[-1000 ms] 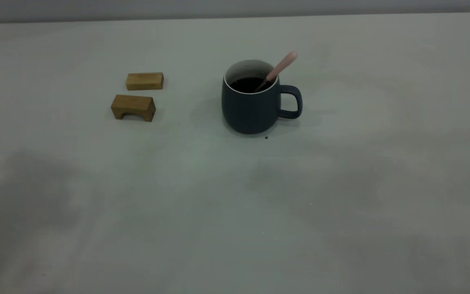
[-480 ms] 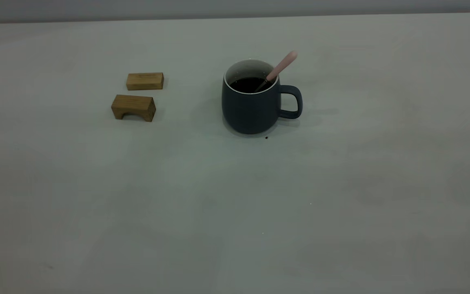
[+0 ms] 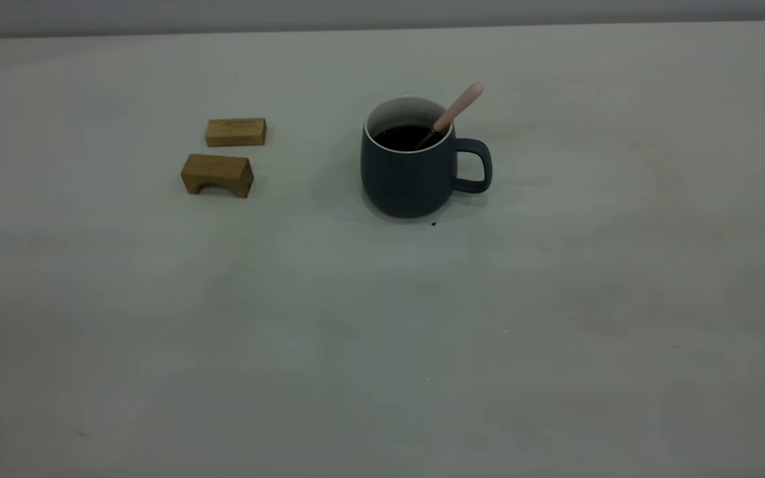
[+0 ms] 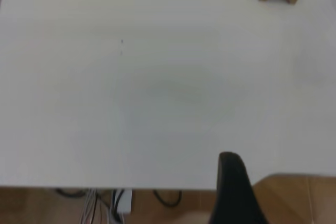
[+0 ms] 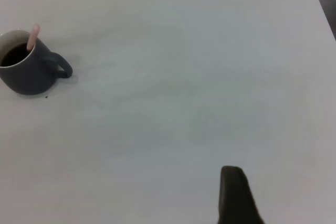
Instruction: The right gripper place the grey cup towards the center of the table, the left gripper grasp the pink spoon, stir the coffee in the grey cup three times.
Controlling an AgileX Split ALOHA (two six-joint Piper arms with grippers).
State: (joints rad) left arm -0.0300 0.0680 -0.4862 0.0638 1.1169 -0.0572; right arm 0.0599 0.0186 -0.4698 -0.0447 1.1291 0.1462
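Near the exterior frame's upper centre, the grey cup [image 3: 409,166] is holding coffee [image 3: 404,137] and the pink spoon [image 3: 457,109], unmoved on the desk [image 3: 382,332]. Shadows are gone; stirring looks finished. I cannot tell either gripper's state.

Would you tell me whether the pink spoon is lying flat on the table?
No, the pink spoon stands tilted inside the grey cup, leaning on its rim.
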